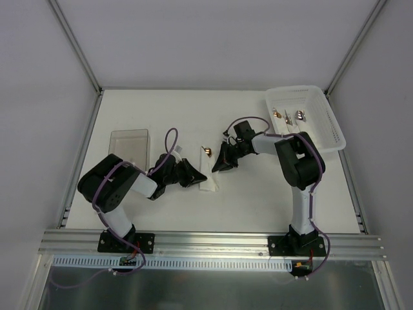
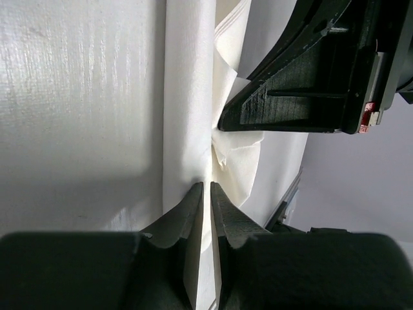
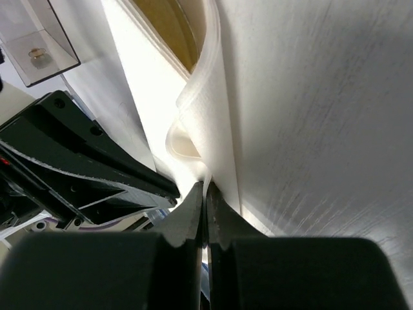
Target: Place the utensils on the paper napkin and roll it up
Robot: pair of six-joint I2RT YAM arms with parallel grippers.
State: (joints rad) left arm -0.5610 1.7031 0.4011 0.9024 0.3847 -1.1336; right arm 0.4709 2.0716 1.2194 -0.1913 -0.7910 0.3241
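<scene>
The white paper napkin (image 1: 210,177) lies partly rolled in the middle of the table between the two grippers. A utensil with a copper-gold head (image 1: 208,151) pokes out of its far end. My left gripper (image 1: 193,175) is closing on the napkin's left fold (image 2: 190,129). My right gripper (image 1: 221,165) is shut on the napkin's edge (image 3: 206,116) from the other side. A golden utensil part (image 3: 169,26) shows inside the fold in the right wrist view. Other utensils (image 1: 287,117) lie in the white basket (image 1: 326,132).
A clear plastic box (image 1: 130,146) sits at the left of the table; it also shows in the right wrist view (image 3: 39,45). The white basket stands at the back right. Metal frame posts rise at the table's far corners.
</scene>
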